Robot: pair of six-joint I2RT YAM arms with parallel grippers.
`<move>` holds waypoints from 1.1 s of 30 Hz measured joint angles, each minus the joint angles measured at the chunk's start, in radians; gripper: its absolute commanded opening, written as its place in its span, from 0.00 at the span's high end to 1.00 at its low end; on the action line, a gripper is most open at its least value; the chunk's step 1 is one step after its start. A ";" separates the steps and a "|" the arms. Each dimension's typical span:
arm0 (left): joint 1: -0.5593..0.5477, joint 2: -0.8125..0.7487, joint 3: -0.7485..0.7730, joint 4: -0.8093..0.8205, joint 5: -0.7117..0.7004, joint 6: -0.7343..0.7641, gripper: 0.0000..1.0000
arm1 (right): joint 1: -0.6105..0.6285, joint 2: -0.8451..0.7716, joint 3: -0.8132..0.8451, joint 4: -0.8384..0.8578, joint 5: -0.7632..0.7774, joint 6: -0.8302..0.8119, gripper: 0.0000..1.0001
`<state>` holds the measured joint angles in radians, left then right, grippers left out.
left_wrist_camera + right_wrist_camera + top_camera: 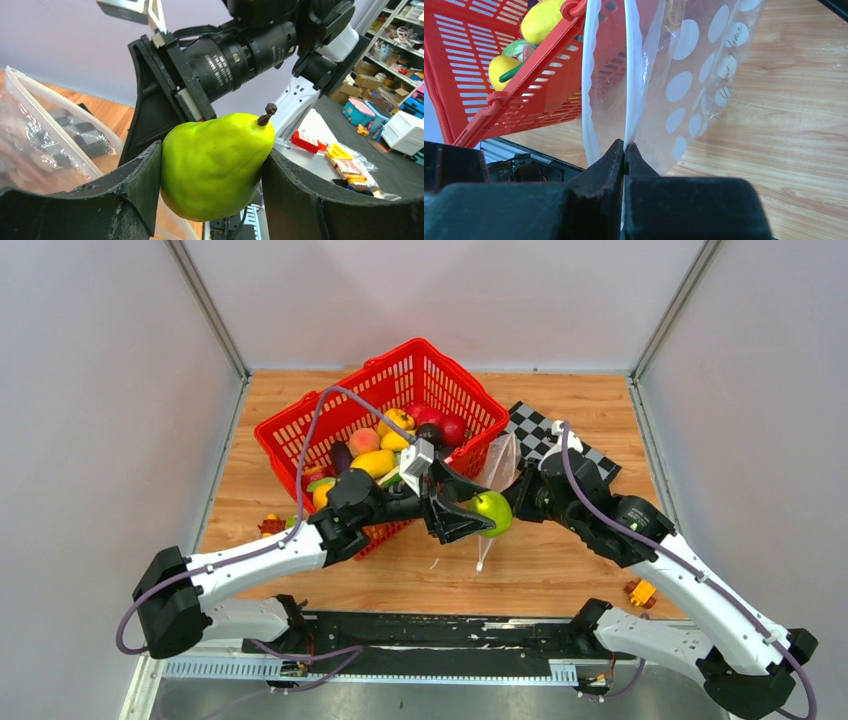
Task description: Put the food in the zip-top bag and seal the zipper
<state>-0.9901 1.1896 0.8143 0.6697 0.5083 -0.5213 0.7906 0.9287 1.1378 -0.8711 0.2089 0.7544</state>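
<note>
pear [215, 167]: green, brown stem, frame centre, clamped in left gripper [470, 516] | zip-top bag [694, 85]: clear, white dots, just below pear | right gripper [624, 150] pinched on one zipper [631, 75] strip | right wrist only: mouth gapes | red basket [330, 430] just beside bag, upper left; wooden table [804, 125] right.

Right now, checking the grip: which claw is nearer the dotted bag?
Right. The right claw pinches the bag at its rim; the left claw holds a pear above it.
</note>
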 measured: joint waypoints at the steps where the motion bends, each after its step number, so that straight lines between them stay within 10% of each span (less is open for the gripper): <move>1: -0.002 0.002 -0.004 -0.001 -0.003 0.007 0.60 | 0.000 -0.005 -0.002 0.000 -0.001 0.001 1.00; 33: -0.055 0.032 -0.055 -0.183 -0.310 0.217 0.54 | -0.028 -0.045 -0.009 -0.014 -0.061 0.003 1.00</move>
<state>-1.0451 1.2221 0.7597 0.4862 0.1982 -0.3038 0.7624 0.8841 1.1286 -0.8856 0.1478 0.7570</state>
